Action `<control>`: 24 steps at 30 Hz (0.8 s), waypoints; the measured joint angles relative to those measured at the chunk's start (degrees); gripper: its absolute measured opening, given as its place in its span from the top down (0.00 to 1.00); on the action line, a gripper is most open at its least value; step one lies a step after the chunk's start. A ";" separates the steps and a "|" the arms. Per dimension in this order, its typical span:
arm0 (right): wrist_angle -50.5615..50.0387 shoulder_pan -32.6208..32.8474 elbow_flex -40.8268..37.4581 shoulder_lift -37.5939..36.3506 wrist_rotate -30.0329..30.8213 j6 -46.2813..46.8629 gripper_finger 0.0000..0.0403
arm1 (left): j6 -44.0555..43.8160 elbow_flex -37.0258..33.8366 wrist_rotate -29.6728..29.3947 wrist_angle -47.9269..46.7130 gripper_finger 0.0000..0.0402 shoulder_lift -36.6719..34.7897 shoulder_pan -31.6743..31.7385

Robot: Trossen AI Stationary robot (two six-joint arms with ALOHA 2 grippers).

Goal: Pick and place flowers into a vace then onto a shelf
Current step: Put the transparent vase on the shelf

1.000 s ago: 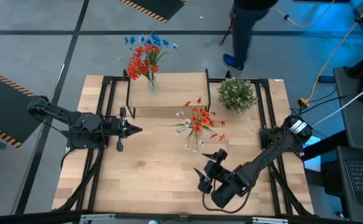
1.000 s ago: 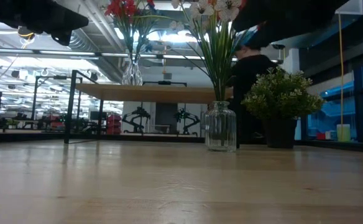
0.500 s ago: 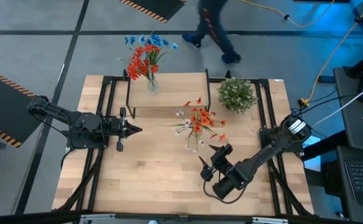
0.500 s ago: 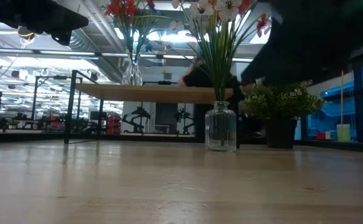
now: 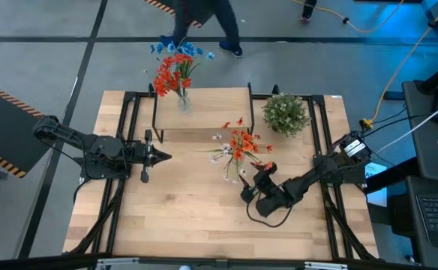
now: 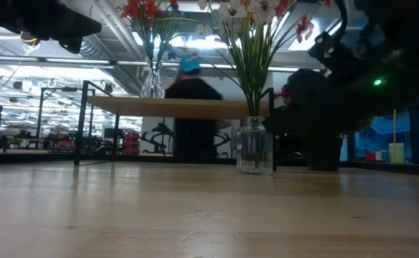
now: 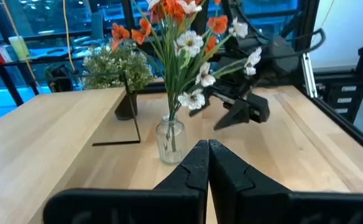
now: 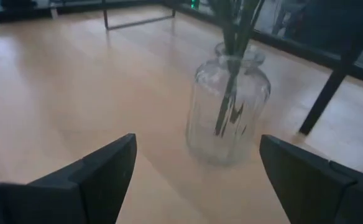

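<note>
From above we see the right gripper (image 5: 250,182) low on the wooden table (image 5: 174,225), just beside the glass vase (image 5: 232,174) that holds orange and white flowers (image 5: 239,144); its fingers are spread wide and hold nothing. This vase stands on the table in front of the shelf (image 5: 204,112), near the shelf's front edge, and a second vase (image 5: 183,101) with red and blue flowers (image 5: 172,67) already stands on the shelf at its left end. The left gripper (image 5: 163,157) waits over the left half of the table, fingers pressed together and empty — between it and the vase the boards are free. A bushy green plant (image 5: 285,112) sits by the shelf's right end, and a person (image 5: 204,19) walks on the floor beyond the table's far edge. In the low view the vase (image 6: 255,145) stands on the table with bare wood all before it, the dark right arm (image 6: 353,79) close at its right side, and the person (image 6: 192,115) behind the shelf (image 6: 173,107). In the left wrist view the shut fingertips (image 7: 206,155) point at the vase (image 7: 171,140), and the right gripper (image 7: 247,112) is just beyond it. In the right wrist view the two fingers (image 8: 107,165) stand far apart, and the vase (image 8: 227,109) is ahead between them — not touched.
</note>
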 joint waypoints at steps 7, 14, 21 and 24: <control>19.53 -4.80 -5.78 -0.01 -5.16 -14.16 0.15 | -0.04 0.00 0.01 -2.49 0.99 0.00 0.00; 22.02 -9.10 -6.50 0.00 -8.54 -18.22 0.15 | -0.01 0.00 -0.01 -2.27 0.99 0.00 0.00; 24.65 -12.99 -6.50 -0.02 -15.32 -20.24 0.15 | 0.48 0.00 -0.01 -2.23 0.99 -0.01 0.00; 28.17 -14.62 -6.49 -0.02 -16.99 -23.39 0.15 | 0.47 0.00 -0.01 -2.23 0.99 0.00 0.00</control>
